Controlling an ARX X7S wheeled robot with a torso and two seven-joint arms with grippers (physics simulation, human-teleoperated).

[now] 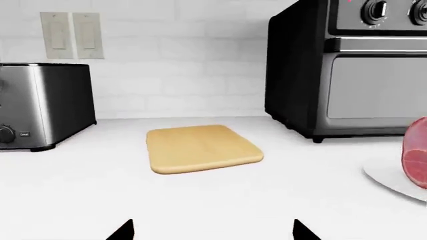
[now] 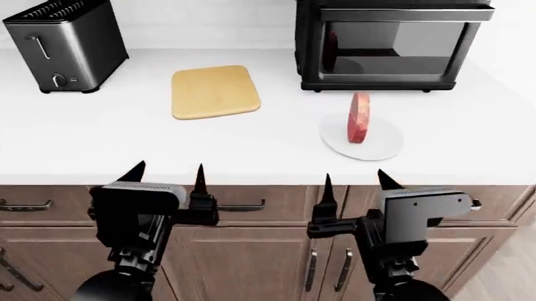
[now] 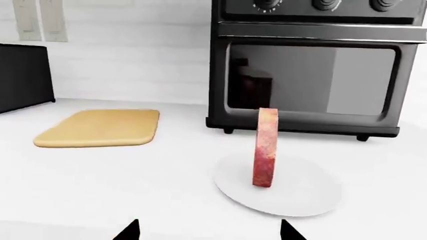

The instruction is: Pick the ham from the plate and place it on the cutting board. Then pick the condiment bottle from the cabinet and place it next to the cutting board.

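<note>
Both grippers, left (image 2: 167, 175) and right (image 2: 353, 181), hang released and empty near the counter edge. The ham (image 2: 359, 118) stands on edge on the plate (image 2: 381, 147); a clumsy pinch could topple or roll it.

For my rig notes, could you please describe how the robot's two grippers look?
Both match: the left gripper and right gripper each have two thin, black, pointed fingers on a boxy grey housing with a black body beneath. No cables or markings are visible.
</note>
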